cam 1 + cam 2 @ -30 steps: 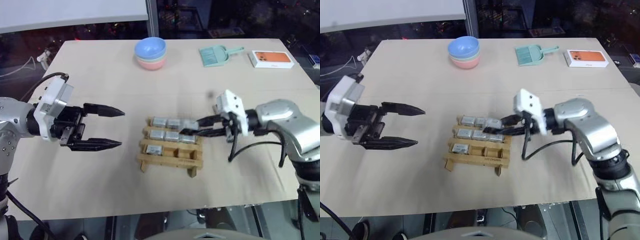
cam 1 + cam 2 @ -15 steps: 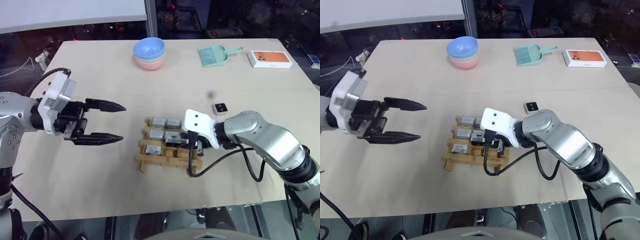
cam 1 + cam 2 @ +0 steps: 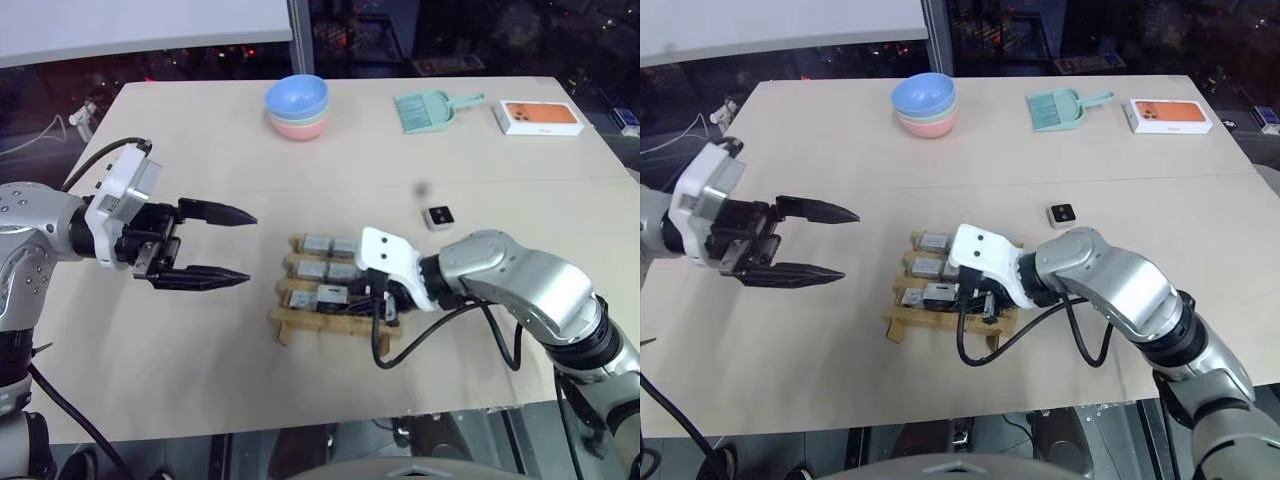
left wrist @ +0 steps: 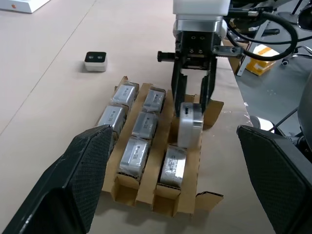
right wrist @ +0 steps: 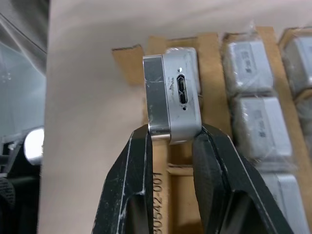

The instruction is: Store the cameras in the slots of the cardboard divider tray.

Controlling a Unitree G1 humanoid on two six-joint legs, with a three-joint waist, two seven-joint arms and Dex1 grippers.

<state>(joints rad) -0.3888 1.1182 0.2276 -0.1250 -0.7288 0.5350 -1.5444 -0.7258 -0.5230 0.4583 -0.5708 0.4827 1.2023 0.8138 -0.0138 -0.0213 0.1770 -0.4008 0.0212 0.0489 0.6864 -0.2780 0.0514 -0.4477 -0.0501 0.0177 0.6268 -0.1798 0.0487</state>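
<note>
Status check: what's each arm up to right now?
Right end effector shut on camera, above cardboard divider tray. Left end effector open, idle. One camera loose.

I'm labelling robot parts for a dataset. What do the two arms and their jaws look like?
Both arms have rounded silver-grey metal segments with dark joints. Each wrist carries a white boxy housing over black mechanics, ending in two long, black, tapering fingers: left gripper, right gripper. Loose black cables loop from both wrists; the right arm's cable sags onto the table.
</note>
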